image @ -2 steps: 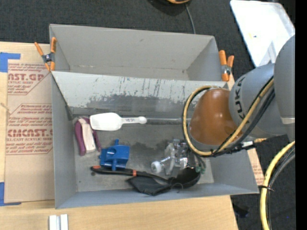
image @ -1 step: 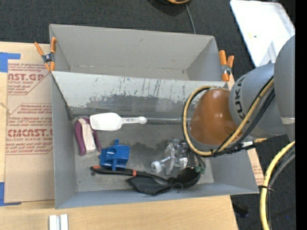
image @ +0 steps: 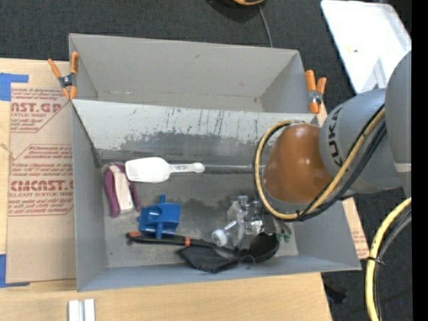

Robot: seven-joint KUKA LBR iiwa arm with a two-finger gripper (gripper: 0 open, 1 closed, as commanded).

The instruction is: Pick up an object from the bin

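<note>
The bin (image: 180,72) holds at least six loose things.

1. One white scoop (image: 159,170) lies along the back of the floor, with its handle pointing right.
2. One purple and pink block (image: 119,190) lies at the left, just below the bowl of the scoop.
3. One blue plastic part (image: 160,219) sits right of the block, near the middle of the floor.
4. One slender black tool (image: 157,239) with an orange mark at its left end lies just in front of the blue part and seems to touch it.
5. One black floppy piece (image: 212,257) lies against the front wall, at the right end of the slender tool.
6. One clear plastic thing with a white cap lies directly behind the black floppy piece.

The arm (image: 364,139) enters from the right, with one orange cover (image: 297,166) on its wrist. The pincer (image: 241,225) is low in the front right part of the bin, just right of the clear plastic thing and nearest to it. Whether the pincer is apart or together cannot be told, nor whether it touches the clear thing or the black piece. The scoop, the block, the blue part and the slender tool lie to its left, apart from it.
</note>
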